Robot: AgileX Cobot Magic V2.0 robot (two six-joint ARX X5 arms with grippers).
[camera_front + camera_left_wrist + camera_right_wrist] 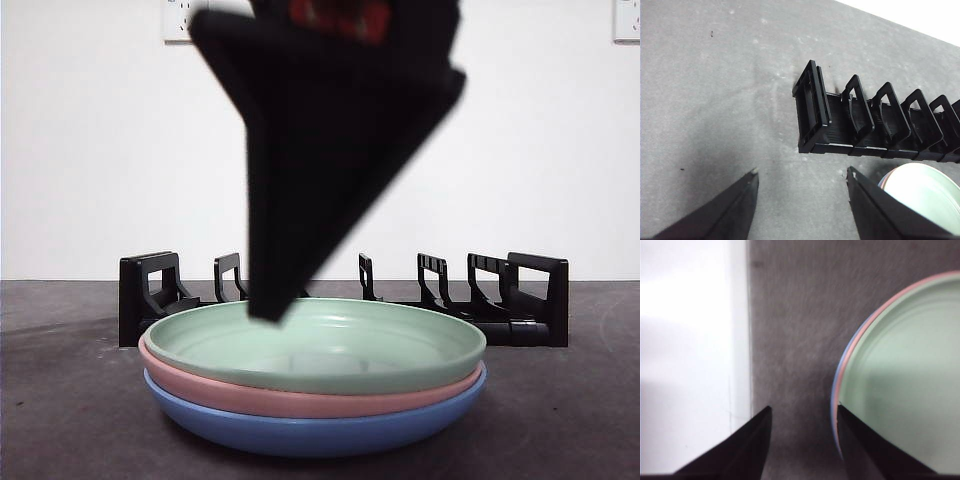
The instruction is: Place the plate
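I'm at the reach step: right gripper [802, 412], jaws apart, beside the green plate [315, 345] topping the stack, rack [345, 300] at 12 o'clock. Left gripper [802, 180] apart, empty. Next: straddle rim, close.

Three stacked plates [315, 375] before the rack [520, 300] on the table [60, 400]

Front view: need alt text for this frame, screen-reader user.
A stack of three plates, a green plate on a pink plate on a blue plate, sits near on a dark table. A large, blurred black gripper hangs from above, its tip at the green plate's rim. Behind stands an empty black plate rack.
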